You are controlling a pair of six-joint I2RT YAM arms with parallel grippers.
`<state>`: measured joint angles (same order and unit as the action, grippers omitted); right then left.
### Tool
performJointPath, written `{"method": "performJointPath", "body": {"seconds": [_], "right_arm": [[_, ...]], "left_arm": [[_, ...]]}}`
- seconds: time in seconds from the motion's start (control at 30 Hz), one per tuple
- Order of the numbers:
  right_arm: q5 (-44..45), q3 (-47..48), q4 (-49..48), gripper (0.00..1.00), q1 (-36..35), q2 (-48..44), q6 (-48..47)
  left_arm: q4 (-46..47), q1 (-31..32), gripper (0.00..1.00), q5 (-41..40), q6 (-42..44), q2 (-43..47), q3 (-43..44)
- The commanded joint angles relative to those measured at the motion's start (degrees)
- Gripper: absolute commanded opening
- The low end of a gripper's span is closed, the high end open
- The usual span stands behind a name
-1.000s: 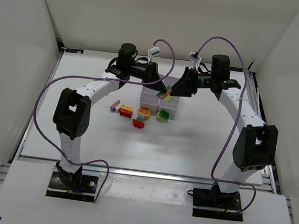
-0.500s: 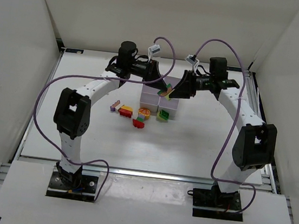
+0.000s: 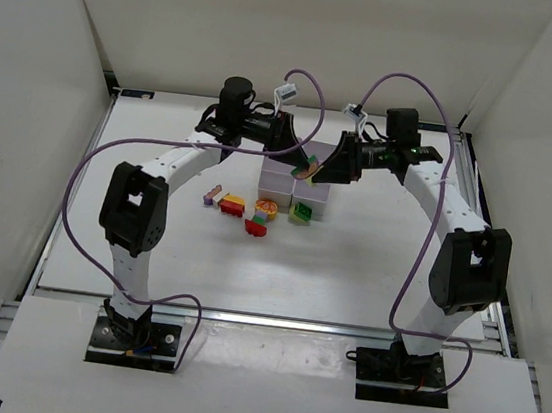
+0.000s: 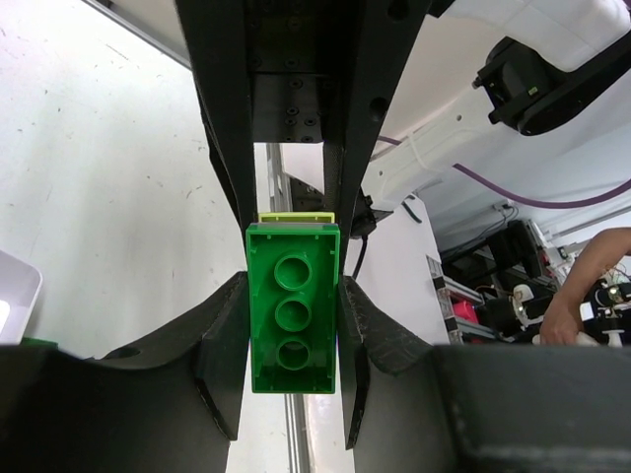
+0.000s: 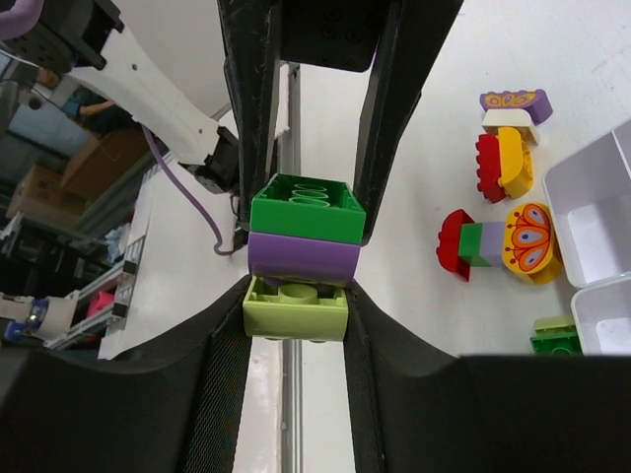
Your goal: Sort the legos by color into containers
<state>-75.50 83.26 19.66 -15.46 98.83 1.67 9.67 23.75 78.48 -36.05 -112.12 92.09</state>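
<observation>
1. The left gripper (image 4: pixel 292 357) is clamped on the green brick (image 4: pixel 292 310), with pads flat on both long sides and the hollow underside facing its camera. It's partly closed, just as wide as the brick.
2. The right gripper (image 5: pixel 296 317) is partly closed on the lime brick (image 5: pixel 296 307) at the other end of the same stack (image 3: pixel 306 168). Its tips reach about up to the seam with the purple brick (image 5: pixel 304 258).
3. What I'd worry about is that this looks like a pull-apart. The purple one sits between the two grips with nobody holding it, so it could go with either side. If the pull is crooked it could pop loose and land in the wrong cell or on the table (image 3: pixel 369 268). A shallow grip on the lime brick could also slip.
4. The stack bridges the two sets of jaws, so each brick end sits right between its own fingers, up in the air.
5. Below and just beside it are the containers (image 3: pixel 277 180).
6. The loose legos (image 3: pixel 232 204) lie on the table near the containers' left-front side. One green piece (image 5: pixel 554 335) looks to be right against a container wall.
</observation>
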Motion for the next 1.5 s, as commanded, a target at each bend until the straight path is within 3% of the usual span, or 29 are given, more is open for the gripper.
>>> {"method": "performJointPath", "body": {"seconds": [0.0, 0.13, 0.33, 0.5, 0.53, 0.63, 1.0, 1.2, 1.47], "right_arm": [[-0.7, 0.4, 7.5, 0.00, -0.3, -3.0, -10.2], [0.3, -2.9, 15.4, 0.00, -0.4, -5.4, -17.6], [4.0, -6.5, 16.6, 0.00, -0.4, -7.7, -20.0], [20.3, -4.3, 12.0, 0.00, -1.1, -4.5, -18.3], [23.4, -2.9, 11.7, 0.00, -2.3, -4.1, -18.6], [34.6, -1.4, 9.4, 0.00, -5.3, -2.2, -19.0], [55.2, 1.2, 3.6, 0.00, -11.2, 3.3, -19.0], [61.2, 2.8, 2.8, 0.00, -11.2, 5.8, -17.6], [61.8, 3.6, 3.5, 0.00, -11.2, 8.0, -17.3]], "left_arm": [[1.8, -1.9, 0.10, -2.3, 0.5, 3.3, -1.2], [1.8, -6.2, 0.10, -3.5, 0.8, 4.2, -1.7], [0.4, -10.0, 0.10, -4.6, 1.5, 4.9, -0.2], [-8.2, -11.7, 0.10, -10.9, 10.1, 6.6, 0.6], [-14.6, -12.0, 0.10, -11.9, 11.9, 7.0, 0.8], [-21.7, -13.1, 0.10, -17.6, 17.1, 7.9, 1.9], [-25.9, -16.9, 0.10, -24.1, 21.8, 11.5, -0.5], [-25.2, -17.3, 0.10, -23.9, 22.0, 12.4, -2.3], [-25.1, -17.5, 0.10, -23.5, 22.1, 11.5, -1.8]]}}
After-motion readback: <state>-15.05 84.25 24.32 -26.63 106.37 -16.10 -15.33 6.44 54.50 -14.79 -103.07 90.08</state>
